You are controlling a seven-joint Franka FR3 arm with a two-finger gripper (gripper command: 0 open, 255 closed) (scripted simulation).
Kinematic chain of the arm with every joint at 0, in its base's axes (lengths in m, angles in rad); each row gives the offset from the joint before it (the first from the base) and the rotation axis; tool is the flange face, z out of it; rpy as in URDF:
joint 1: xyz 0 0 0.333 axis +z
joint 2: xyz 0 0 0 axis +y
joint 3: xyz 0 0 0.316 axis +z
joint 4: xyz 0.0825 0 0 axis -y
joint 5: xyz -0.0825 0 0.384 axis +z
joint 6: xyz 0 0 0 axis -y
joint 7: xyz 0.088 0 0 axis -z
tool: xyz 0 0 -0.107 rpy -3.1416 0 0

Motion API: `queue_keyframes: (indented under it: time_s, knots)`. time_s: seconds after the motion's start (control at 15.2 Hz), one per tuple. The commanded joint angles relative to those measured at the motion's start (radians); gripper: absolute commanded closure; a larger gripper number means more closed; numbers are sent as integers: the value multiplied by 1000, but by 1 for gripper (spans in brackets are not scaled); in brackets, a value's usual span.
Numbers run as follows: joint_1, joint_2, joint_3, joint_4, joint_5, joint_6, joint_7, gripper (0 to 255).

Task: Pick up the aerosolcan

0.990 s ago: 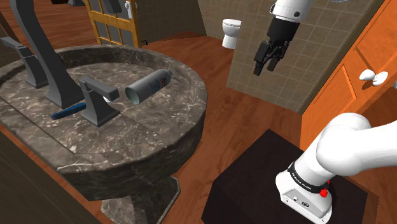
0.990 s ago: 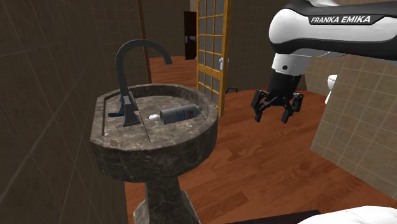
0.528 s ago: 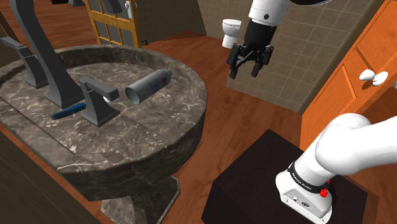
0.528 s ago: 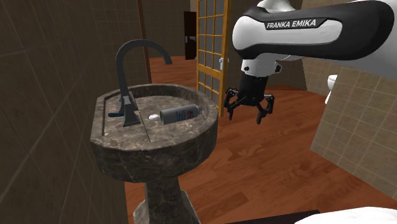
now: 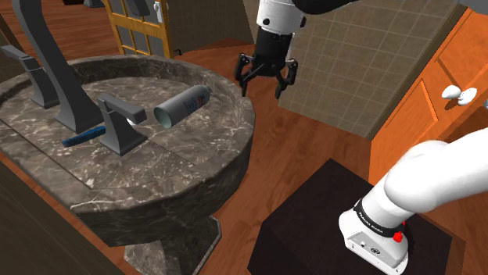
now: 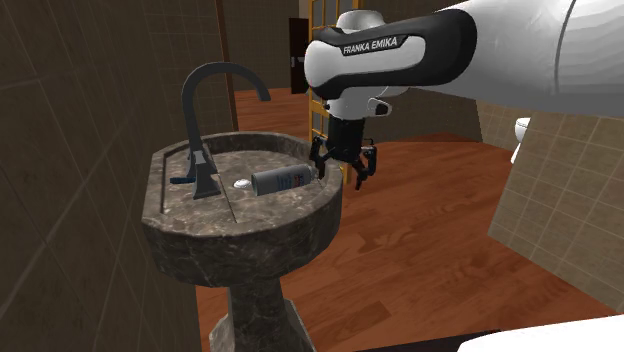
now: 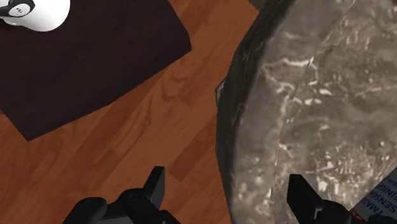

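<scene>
The aerosol can (image 5: 182, 104), silver-grey with a blue and red label, lies on its side in the basin of the dark marbled pedestal sink (image 5: 235, 133). In the second exterior view the can (image 6: 283, 179) rests near the rim of the sink (image 6: 250, 215). My black gripper (image 5: 262, 84) hangs open over the sink's edge, just off the can's capped end and a little above it, with nothing between its fingers. From the side my gripper (image 6: 341, 172) points downward. In the wrist view my gripper (image 7: 228, 191) straddles the sink rim (image 7: 305, 95), and a corner of the can (image 7: 382, 197) shows beside one finger.
A tall dark faucet (image 5: 59, 70) and its lever handle (image 5: 117, 121) stand behind the can, with a small blue stick-like item (image 5: 84, 136) beside them. My dark stand (image 5: 328, 219) sits on the wooden floor. An orange door (image 5: 438, 101) is at the shoulder view's right, a lattice door (image 5: 141, 27) at the back.
The arm has swung toward the shoulder view's left, bringing the open gripper from over the floor to the sink's rim by the can. The can has not moved.
</scene>
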Motion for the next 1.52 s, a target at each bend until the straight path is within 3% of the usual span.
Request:
queue_keyframes:
  time_s: [0.0, 0.26, 0.53, 0.73, 0.99, 1.45]
  knots:
    - [-23, 71, 56, 54, -16, 24, 124, 0]
    - [-67, 246, 159, 197, -98, 49, 368, 0]
    - [-75, 452, 233, 371, -234, 41, 623, 0]
    - [-36, 618, 248, 527, -351, 6, 804, 0]
    - [60, 825, 214, 765, -479, -74, 991, 0]
    - [45, 816, 208, 659, -476, 24, 997, 0]
